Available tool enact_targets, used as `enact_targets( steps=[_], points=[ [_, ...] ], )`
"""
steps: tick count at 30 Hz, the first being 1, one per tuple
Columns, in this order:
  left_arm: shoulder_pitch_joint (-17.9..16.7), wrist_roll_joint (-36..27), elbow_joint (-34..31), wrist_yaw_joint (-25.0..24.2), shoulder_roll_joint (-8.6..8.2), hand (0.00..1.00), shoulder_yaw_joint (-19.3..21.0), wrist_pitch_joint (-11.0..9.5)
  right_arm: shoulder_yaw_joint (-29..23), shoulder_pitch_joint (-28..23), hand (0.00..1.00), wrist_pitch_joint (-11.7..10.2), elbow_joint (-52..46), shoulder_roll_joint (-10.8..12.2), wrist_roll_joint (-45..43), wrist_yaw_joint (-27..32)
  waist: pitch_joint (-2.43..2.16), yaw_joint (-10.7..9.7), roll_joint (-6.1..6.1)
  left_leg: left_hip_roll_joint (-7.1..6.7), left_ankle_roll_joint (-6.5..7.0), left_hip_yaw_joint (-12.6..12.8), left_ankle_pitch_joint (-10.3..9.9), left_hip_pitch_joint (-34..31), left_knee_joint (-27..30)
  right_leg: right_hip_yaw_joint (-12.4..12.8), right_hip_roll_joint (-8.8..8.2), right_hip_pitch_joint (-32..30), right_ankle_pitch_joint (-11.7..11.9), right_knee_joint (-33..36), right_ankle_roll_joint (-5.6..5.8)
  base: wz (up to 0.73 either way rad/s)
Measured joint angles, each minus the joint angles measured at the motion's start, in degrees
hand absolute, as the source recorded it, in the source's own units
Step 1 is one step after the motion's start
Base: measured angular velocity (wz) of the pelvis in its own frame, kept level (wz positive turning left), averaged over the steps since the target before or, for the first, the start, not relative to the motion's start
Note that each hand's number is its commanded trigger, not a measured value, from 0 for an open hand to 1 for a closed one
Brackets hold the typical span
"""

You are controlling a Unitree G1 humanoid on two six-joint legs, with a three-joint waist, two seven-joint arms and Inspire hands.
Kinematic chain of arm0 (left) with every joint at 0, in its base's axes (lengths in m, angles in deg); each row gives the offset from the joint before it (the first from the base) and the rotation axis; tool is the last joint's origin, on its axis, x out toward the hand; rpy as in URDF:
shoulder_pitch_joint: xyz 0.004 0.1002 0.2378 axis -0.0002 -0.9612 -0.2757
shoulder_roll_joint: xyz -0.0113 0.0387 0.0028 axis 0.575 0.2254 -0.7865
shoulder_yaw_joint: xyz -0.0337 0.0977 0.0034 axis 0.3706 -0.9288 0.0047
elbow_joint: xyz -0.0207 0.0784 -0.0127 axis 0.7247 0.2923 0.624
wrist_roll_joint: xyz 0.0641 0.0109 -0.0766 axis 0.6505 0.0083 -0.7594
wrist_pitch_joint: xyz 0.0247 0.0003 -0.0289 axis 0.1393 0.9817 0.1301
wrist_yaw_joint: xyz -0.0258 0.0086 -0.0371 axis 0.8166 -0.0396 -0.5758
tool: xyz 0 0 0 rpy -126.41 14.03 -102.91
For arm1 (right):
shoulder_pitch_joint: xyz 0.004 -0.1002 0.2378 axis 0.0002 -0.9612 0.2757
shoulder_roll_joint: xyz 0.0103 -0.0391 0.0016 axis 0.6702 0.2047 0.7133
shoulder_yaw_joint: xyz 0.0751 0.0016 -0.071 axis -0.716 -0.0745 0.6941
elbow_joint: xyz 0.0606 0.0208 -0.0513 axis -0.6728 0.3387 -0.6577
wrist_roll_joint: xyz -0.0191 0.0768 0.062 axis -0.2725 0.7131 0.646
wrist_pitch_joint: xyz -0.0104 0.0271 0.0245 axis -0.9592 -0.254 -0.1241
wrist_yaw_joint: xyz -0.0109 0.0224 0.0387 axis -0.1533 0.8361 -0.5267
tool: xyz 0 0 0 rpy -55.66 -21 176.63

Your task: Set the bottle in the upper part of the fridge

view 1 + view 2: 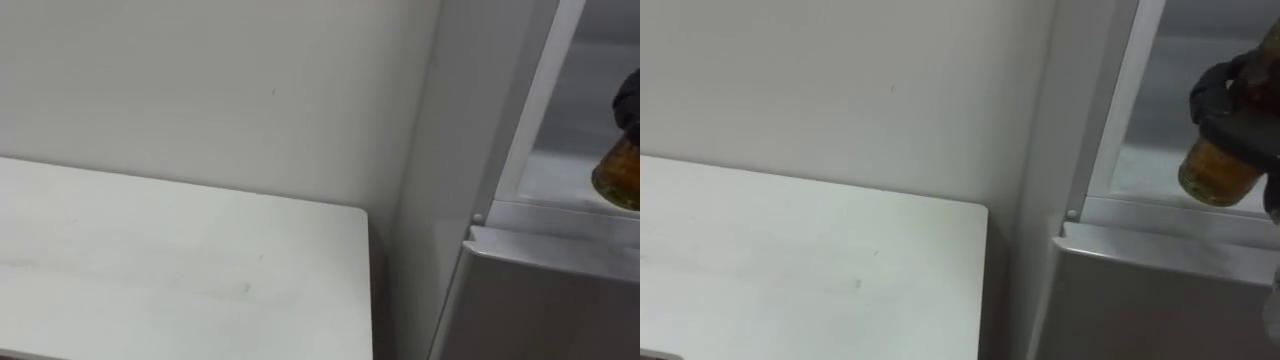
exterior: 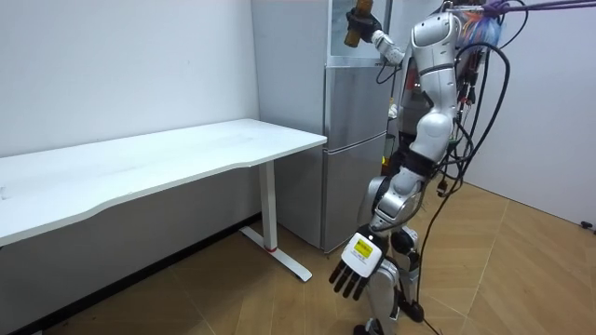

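White table (image 1: 180,260), upper fridge (image 1: 1165,90) open. Right hand (image 1: 1228,95) grips upright bottle (image 1: 1212,170) over the shelf (image 1: 1140,178); left hand (image 2: 354,265) hangs relaxed.

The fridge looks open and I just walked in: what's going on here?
The robot stands at the fridge, beside the white table. Its right hand is curled round a bottle of amber liquid, held up at the open upper compartment, not yet released. Its left hand hangs open at its side.

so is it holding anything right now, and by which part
The right hand is curled round the upper part of the amber see-through bottle, its lower end bare; the left hand hangs open, holding nothing.
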Motion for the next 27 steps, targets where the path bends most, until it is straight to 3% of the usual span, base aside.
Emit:
enact_targets(
  steps=[6,12,16,20,23,27],
  points=[
    [-1.4,-0.1,0.0,-0.1,0.02,0.0,0.2,0.6,0.0,5.1,1.0,0.4,8.9,-3.2,1.4,2.0,-0.05,0.2,-0.81,-0.05,0.0,-0.6,0.0,0.0,0.0,-0.3,0.0,0.1,0.0,0.0,0.0,0.02],
    [-1.1,0.0,-0.3,-0.7,0.3,0.0,0.5,0.7,0.2,6.5,1.0,0.6,17.6,-3.6,1.5,1.5,-0.08,0.4,-2.55,-0.13,-0.01,-1.8,0.0,-1.9,1.1,-1.5,-0.01,-0.6,0.0,-0.2,0.01,0.12],
    [-1.2,0.0,-0.4,-1.6,0.33,0.0,1.5,0.7,0.2,6.8,1.0,0.7,21.2,-3.7,1.5,0.4,0.02,1.7,-2.34,-0.15,0.0,-1.9,0.0,-3.1,1.9,-1.6,-0.03,-1.5,0.0,-0.1,-0.01,0.01],
    [-1.7,-0.1,-0.4,-2.0,0.46,0.0,1.9,0.7,0.9,8.8,1.0,0.5,23.6,-4.3,1.3,-1.1,0.09,1.8,-2.14,-0.17,-0.01,-2.5,0.0,-3.2,2.1,-2.3,-0.09,-1.4,0.0,0.0,-0.01,0.08],
    [-1.8,-0.1,-0.2,-1.9,0.44,0.0,1.9,0.6,1.4,8.8,1.0,0.3,25.4,-4.5,0.9,-2.0,0.57,3.0,-1.63,-0.21,0.0,-2.8,0.0,-2.7,1.9,-2.7,-0.15,-0.6,0.0,-0.2,-0.01,0.05],
    [-2.5,-0.1,-0.6,-1.8,0.41,0.0,1.9,0.7,1.4,8.8,1.0,0.3,26.3,-4.6,-0.9,-2.5,0.52,3.5,-1.65,-0.18,-0.03,-2.9,0.0,-2.8,1.5,-3.1,-0.13,-0.5,0.0,-0.2,-0.01,0.02]
  ],
)
